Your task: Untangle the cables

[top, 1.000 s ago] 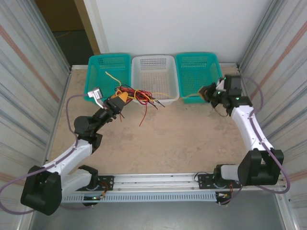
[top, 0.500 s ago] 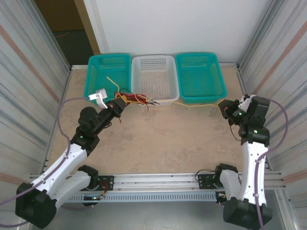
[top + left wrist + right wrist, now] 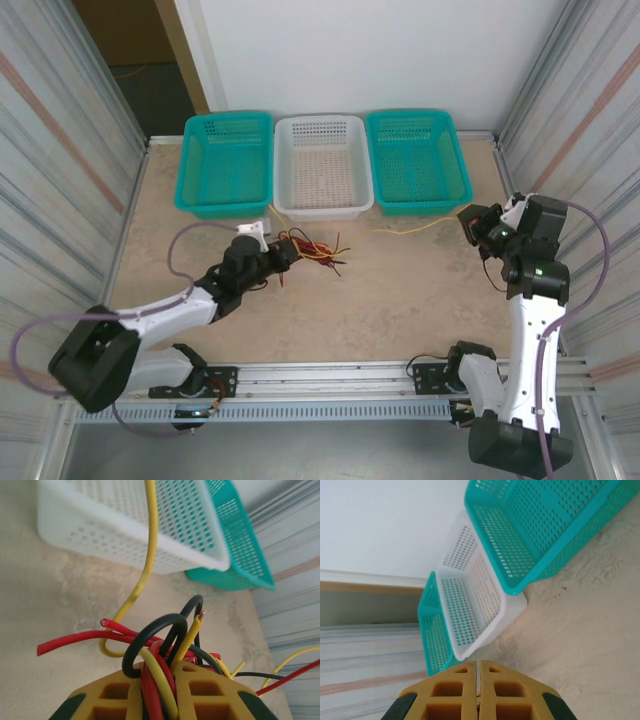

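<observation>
My left gripper, jaws clamped on the cables, has come down from the white basket to mid-frame over the bench, right gripper hardly moved, jaws pressed together (on the yellow strand? I can't tell).

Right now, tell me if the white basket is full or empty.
Empty. The white basket has a bare floor; the cables sit outside it, in front.

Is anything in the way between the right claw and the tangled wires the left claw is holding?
No, nothing visible blocks it. Between the right gripper and the cables in the left gripper is bare table, with one yellow cable hanging in the air over it.
</observation>
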Motion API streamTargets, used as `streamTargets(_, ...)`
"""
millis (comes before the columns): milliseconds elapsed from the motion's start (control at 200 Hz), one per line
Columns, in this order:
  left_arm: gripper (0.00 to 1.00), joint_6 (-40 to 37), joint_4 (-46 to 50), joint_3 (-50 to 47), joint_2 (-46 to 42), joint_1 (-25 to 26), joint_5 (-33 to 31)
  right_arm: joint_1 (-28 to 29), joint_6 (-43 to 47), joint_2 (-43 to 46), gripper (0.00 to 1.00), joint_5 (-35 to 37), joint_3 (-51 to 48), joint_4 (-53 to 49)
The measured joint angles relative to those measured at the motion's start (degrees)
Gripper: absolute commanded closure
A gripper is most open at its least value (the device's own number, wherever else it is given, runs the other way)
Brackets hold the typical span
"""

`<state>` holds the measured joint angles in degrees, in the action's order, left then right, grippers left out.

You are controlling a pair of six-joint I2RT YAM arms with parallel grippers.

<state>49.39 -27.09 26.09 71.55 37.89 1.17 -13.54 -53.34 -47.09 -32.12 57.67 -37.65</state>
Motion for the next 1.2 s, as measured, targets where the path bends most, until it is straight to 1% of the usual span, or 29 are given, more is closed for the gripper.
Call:
streamTargets(55,0.64,0.6,-0.4,0.0,2.7,0.0,0.2,1.4,0.0,-0.7,1.00,0.7,0.6,-0.4)
streamTargets(95,0.54,1.2,0.0,0.0,3.9,0.1,0.2,2.5,0.0,-1.4,1.00,1.0,1.4,-0.5)
streamTargets(165,0.45,2.7,1.7,0.0,4.8,0.0,0.0,4.7,0.0,-2.7,1.00,2.1,3.4,-0.3)
streamTargets(230,0.40,3.6,3.4,0.1,4.7,0.0,0.1,7.2,0.3,-3.7,1.00,2.8,5.6,0.5)
streamTargets(306,0.37,4.4,6.4,0.3,3.9,-0.3,0.8,10.8,0.3,-5.0,1.00,3.0,7.8,2.4)
streamTargets(381,0.34,4.3,10.5,0.8,1.2,-0.4,1.3,14.8,0.4,-6.7,1.00,3.0,9.7,4.5)
streamTargets(476,0.35,2.4,15.6,1.7,-4.4,-0.7,1.5,19.5,1.4,-9.4,1.00,3.9,13.4,5.6)
streamTargets(611,0.35,-4.5,21.0,6.7,-10.5,-0.7,3.5,23.6,2.5,-13.0,1.00,4.7,18.8,7.1)
streamTargets(706,0.28,-10.9,21.3,11.9,-11.5,-0.6,6.1,25.2,3.1,-14.8,1.00,5.4,21.8,7.6)
streamTargets(847,0.20,-20.4,20.3,18.1,-11.1,0.5,9.9,27.6,4.2,-16.6,1.00,5.6,24.9,7.9)
streamTargets(937,0.19,-25.6,19.6,22.4,-8.9,0.8,12.7,29.1,4.6,-16.7,1.00,6.1,25.0,7.8)
streamTargets(1092,0.18,-32.9,16.8,28.5,-2.6,1.2,20.8,30.4,4.6,-16.7,1.00,6.8,25.0,7.6)
streamTargets(1197,0.21,-36.8,16.2,30.2,0.8,2.7,24.9,30.8,4.6,-16.7,1.00,6.8,25.0,7.6)
